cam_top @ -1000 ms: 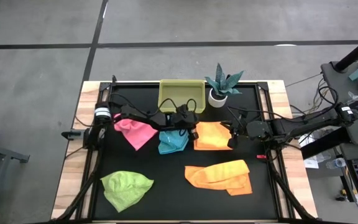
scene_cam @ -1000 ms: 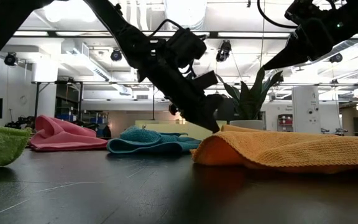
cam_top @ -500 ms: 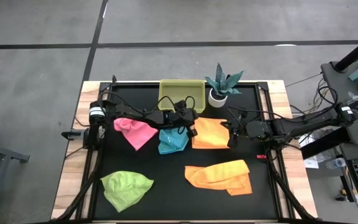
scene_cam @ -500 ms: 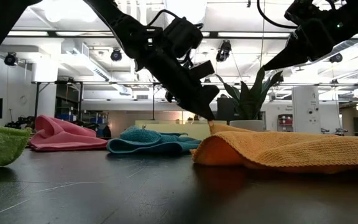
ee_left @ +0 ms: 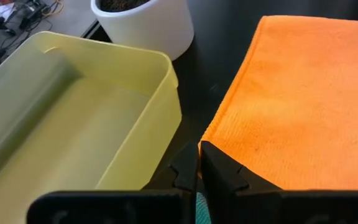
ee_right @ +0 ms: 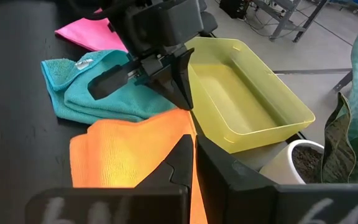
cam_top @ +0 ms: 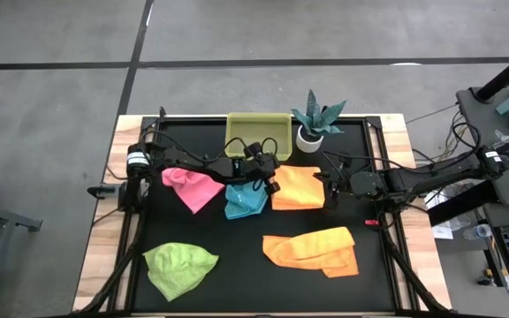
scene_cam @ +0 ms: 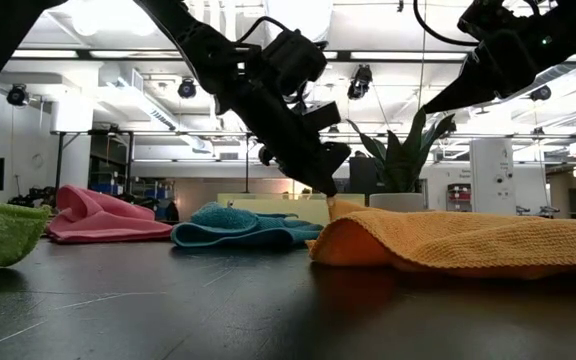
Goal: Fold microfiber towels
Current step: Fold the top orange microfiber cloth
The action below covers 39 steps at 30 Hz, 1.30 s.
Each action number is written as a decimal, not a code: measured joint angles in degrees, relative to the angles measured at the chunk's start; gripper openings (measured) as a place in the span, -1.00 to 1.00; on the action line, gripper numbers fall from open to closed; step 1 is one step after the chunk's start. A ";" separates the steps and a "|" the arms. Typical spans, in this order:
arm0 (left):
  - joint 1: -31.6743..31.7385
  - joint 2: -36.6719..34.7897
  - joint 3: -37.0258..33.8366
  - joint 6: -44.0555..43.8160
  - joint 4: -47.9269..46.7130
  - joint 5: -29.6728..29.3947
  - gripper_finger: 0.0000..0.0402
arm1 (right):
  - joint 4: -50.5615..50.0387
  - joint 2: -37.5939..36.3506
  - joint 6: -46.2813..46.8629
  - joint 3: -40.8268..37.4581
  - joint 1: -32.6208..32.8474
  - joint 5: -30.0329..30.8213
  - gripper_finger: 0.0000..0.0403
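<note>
Both claws closed at opposite edges of one folded orange cloth.

Left claw (cam_top: 274,183) pinched together, tips at the corner of the flat orange cloth (cam_top: 297,188), fabric gripped between them; right claw (cam_top: 329,193) likewise pressed together at that cloth's opposite edge, holding nothing visible. Cloth between them: fine looped weave, neat stitched hem, squared outline. Just beside it, a turquoise cloth (cam_top: 245,200), nubby, loosely bunched; further along, a pink cloth (cam_top: 192,186), folded to a point. Nearer the table's front edge, a second orange cloth (cam_top: 315,250), long and rumpled, and a lime green cloth (cam_top: 178,268), crumpled. Five cloths in all: two orange, one each pink, turquoise, green. Behind them, one yellow see-through plastic tray (cam_top: 258,132), rounded corners, and one spiky teal plant (cam_top: 317,116) in a smooth white pot (cam_top: 308,139), all on a black mat (cam_top: 237,256) over a wooden table (cam_top: 102,256).
</note>
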 joint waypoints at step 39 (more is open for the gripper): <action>-4.55 -4.30 -8.29 -3.34 1.37 24.96 -0.38 | 0.44 0.98 0.22 0.00 -0.11 0.00 -0.94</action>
